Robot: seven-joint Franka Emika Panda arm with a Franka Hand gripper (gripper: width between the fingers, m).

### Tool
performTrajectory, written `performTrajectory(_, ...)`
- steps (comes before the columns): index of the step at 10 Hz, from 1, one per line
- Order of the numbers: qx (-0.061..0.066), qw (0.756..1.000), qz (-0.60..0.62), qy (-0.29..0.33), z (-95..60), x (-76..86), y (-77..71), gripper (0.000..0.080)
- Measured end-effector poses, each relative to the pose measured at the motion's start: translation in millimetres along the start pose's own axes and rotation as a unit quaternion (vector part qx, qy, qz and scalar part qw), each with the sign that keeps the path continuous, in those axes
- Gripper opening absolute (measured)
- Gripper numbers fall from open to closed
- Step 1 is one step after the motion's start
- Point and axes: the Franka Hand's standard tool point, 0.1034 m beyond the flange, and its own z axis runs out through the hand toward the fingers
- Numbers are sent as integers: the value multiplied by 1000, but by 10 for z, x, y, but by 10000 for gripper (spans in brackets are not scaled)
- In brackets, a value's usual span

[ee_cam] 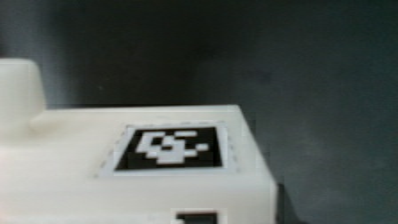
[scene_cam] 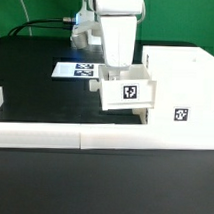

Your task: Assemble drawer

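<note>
Black table (scene_cam: 35,93) underneath, and the gripper (scene_cam: 118,73) holds a tray (scene_cam: 128,92) at the 9 o'clock side of the housing (scene_cam: 181,88), lined up to slide in. Finger spread: nearly shut, closed on the tray.

Robotics lab: tagged marker board (scene_cam: 76,70), black table (scene_cam: 35,93).

the flat black worktop (scene_cam: 36,88) carries the tall boxy white plastic drawer housing (scene_cam: 181,93) toward the exterior view's right. the thin flat white marker board (scene_cam: 76,70) lies behind it, toward the left. a long low white border wall (scene_cam: 104,138) runs across the worktop.
</note>
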Motion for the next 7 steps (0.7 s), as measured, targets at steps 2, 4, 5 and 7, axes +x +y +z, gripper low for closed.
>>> performTrajectory(2,0,1000,0,0,0,-1,0,42)
performTrajectory(4,1,1000,9,0,-5,17,9,42)
performTrajectory(5,0,1000,15,0,-11,53,23,42)
performTrajectory(7,-1,1000,30,0,-13,92,28,42)
